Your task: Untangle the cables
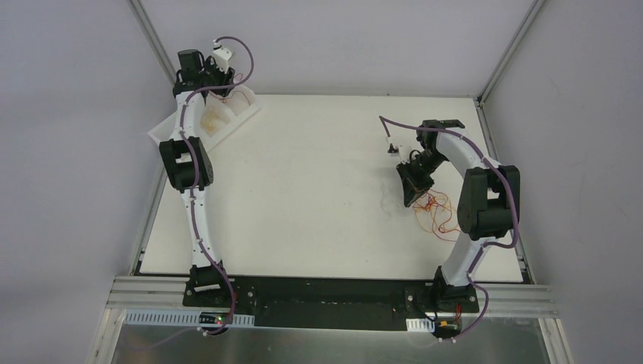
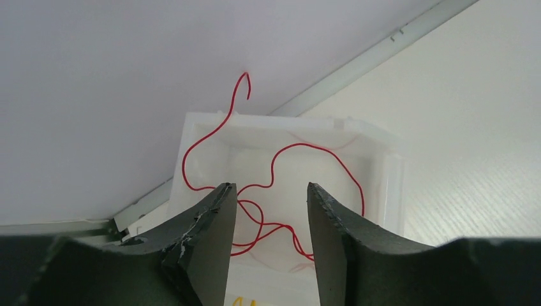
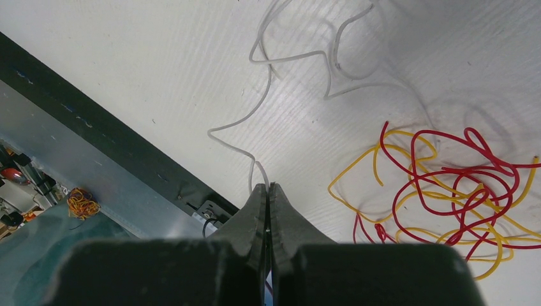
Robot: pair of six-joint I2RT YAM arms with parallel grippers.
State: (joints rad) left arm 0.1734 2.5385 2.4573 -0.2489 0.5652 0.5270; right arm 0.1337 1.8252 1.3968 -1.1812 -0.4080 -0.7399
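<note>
**Left arm.** It extends to the far-left corner of the tabletop (image 1: 318,174), where a white tray (image 2: 287,122) sits skewed at the edge. The left fingers (image 2: 223,197) stand apart directly over one tray compartment, with nothing pinched between them. One red cable (image 2: 300,145) lies loose in that compartment. It loops across the floor beneath the gap, and one end hooks up over the far wall.

Reading: the tray looks like the drop-off for singled-out strands, which would explain why the fingers hang over it.

**Right arm.** It works low over the right side of the tabletop. The right fingers (image 3: 268,186) are clamped shut on the end of a thin white cable (image 3: 255,107), which snakes away from the tips over bare surface. Just beside it lies the red and yellow tangle (image 3: 459,191), flat on the tabletop, its strands crossing many times. Near the fingers the white cable runs apart from the knot. Its other end leaves the wrist view, so I cannot tell whether it joins the knot.

**Judgement.**
- An end grip suits this job, since a pull along the strand should draw it out singly rather than drag the whole bundle.
- Progress is partial: one red strand is in the tray, and the bulk of the tangle is not yet sorted.
- Two risks stand out. The hair-thin cable could slip from the closed fingers, or it could snag a loop if drawn across the tangle.
</note>
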